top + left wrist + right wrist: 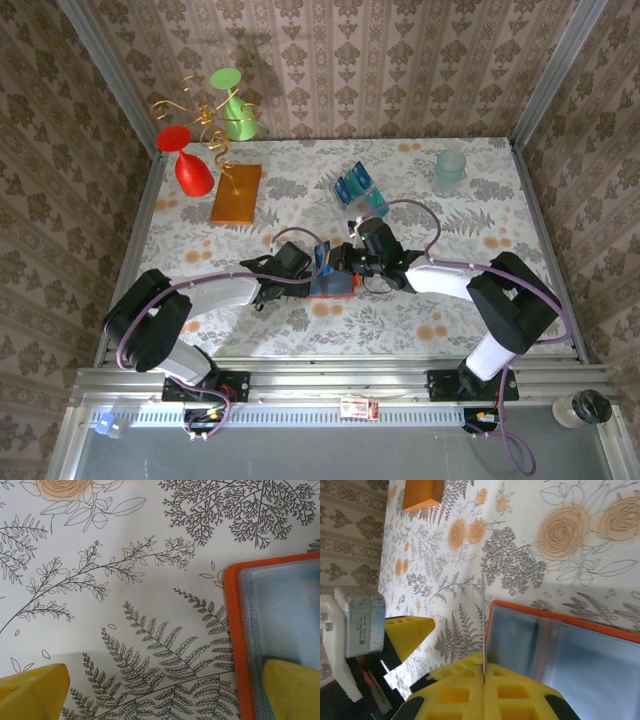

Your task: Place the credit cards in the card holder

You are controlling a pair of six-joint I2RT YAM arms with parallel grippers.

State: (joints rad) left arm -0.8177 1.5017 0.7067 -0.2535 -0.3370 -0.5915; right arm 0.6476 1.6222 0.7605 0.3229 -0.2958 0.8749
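Note:
The orange card holder (pixel 336 288) lies open on the floral tablecloth, its grey-blue pockets (pixel 560 650) facing up. My right gripper (pixel 484 672) is shut on a thin credit card (pixel 483 615) that is held up in the air over the holder. In the top view that blue card (pixel 322 257) is upright between the two grippers. My left gripper (pixel 165 695) is open wide, with one yellow fingertip (pixel 292 687) over the holder's pocket (pixel 285 610) and the other over bare cloth. More blue and teal cards (pixel 352 184) stand in a clear rack behind.
An orange-brown slab (pixel 236 193) lies at the back left beside a gold wire stand with a red cup (pixel 192 170) and a green cup (pixel 236 115). A clear cup (pixel 449 170) stands at the back right. Patterned walls close in three sides.

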